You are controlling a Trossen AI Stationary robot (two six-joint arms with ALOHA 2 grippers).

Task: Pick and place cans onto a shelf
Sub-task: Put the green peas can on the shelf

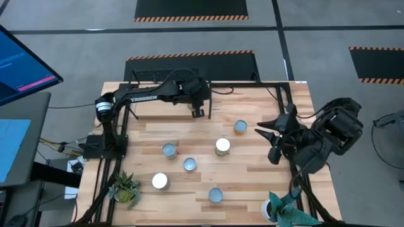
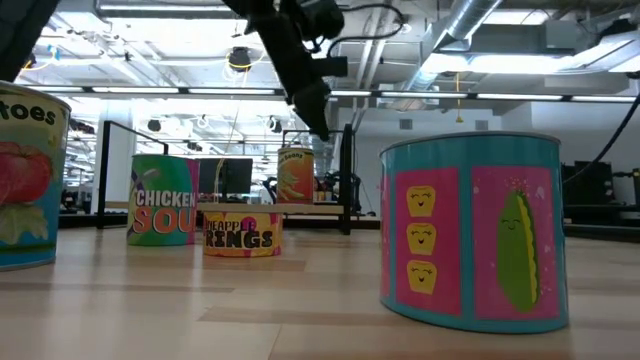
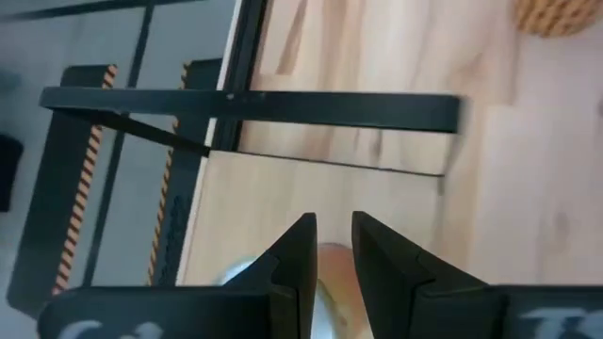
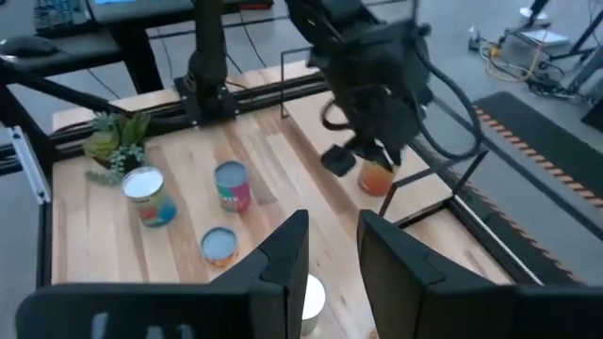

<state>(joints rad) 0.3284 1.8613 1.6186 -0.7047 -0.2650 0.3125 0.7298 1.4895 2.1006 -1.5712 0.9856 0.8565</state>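
**Orange can on the shelf, left tool above it**

Found six cans standing loose on the worktop (image 1: 252, 176). Saw, closest to the low camera, a pink-labelled can (image 2: 470, 232), then farther back a pineapple-rings can (image 2: 241, 233) and a green soup can (image 2: 160, 200). Spotted the right tool (image 1: 268, 142) over the worktop's right edge, fingers slightly apart, clamped on nothing. Farthest back, noted an orange can (image 4: 376, 178) upright on the shelf (image 1: 240, 94), with the left tool (image 1: 199, 112) just above it, fingers narrowly apart and empty.

Six cans (image 1: 222, 146) (two plants (image 1: 125, 187))
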